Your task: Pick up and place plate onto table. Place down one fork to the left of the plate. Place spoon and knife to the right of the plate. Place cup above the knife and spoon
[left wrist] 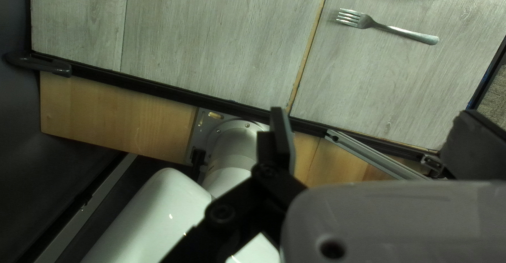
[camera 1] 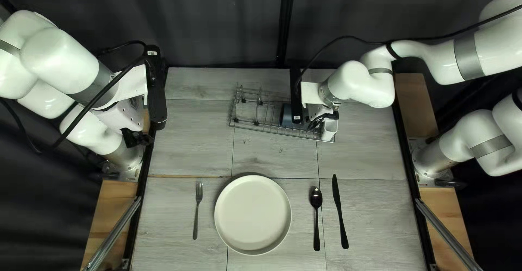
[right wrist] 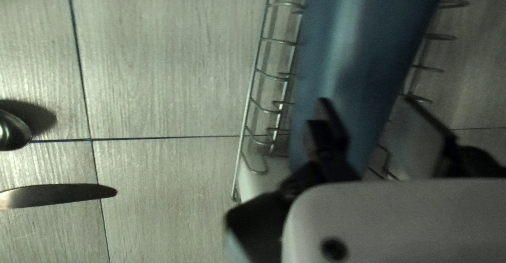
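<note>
My right gripper [camera 1: 321, 123] is over the wire rack at the back of the top left view, where a blue cup [camera 1: 286, 115] lies. In the right wrist view the cup [right wrist: 363, 41] lies on its side; my right gripper [right wrist: 373, 116] is open, one finger over the cup, the other beside it. My left gripper [camera 1: 138, 139] stays high near its base; in the left wrist view this gripper [left wrist: 375, 127] is open and empty. On the table are a pale plate [camera 1: 253, 215], a fork [camera 1: 197, 208] left of it, and a spoon [camera 1: 316, 216] and knife [camera 1: 340, 211] right of it.
The wire rack [camera 1: 274, 131] stands near the table's far edge, with a white part under my right gripper. Black rails [camera 1: 142, 195] run along the table's sides. A dark cable hangs from each arm.
</note>
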Robot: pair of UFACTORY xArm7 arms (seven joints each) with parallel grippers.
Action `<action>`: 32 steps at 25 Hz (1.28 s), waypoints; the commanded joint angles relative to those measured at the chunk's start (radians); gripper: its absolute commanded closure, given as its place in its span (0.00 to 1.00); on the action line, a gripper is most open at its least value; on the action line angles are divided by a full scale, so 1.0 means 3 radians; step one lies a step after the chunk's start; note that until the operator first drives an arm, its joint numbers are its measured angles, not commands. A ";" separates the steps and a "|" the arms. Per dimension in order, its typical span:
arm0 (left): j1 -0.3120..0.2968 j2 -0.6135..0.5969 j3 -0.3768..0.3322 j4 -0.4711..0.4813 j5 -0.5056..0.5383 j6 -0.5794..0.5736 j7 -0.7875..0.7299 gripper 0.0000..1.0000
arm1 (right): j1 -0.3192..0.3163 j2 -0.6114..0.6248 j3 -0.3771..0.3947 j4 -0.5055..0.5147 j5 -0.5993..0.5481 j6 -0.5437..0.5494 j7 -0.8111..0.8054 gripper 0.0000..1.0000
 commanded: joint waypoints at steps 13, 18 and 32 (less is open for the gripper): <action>0.0000 0.0000 0.0000 0.0000 0.0000 0.0000 0.0000 0.00 | -0.0177 0.0603 -0.0010 0.0023 0.1001 -0.0289 -0.0958 0.00; 0.0000 0.0000 0.0000 0.0000 0.0000 0.0000 0.0000 0.00 | -0.0216 0.0697 0.0019 0.0036 0.1118 -0.0312 -0.1045 0.00; 0.0000 0.0000 0.0000 0.0000 0.0000 0.0000 0.0000 0.00 | -0.0340 0.0962 0.0109 0.0189 0.1374 -0.0296 -0.1252 0.34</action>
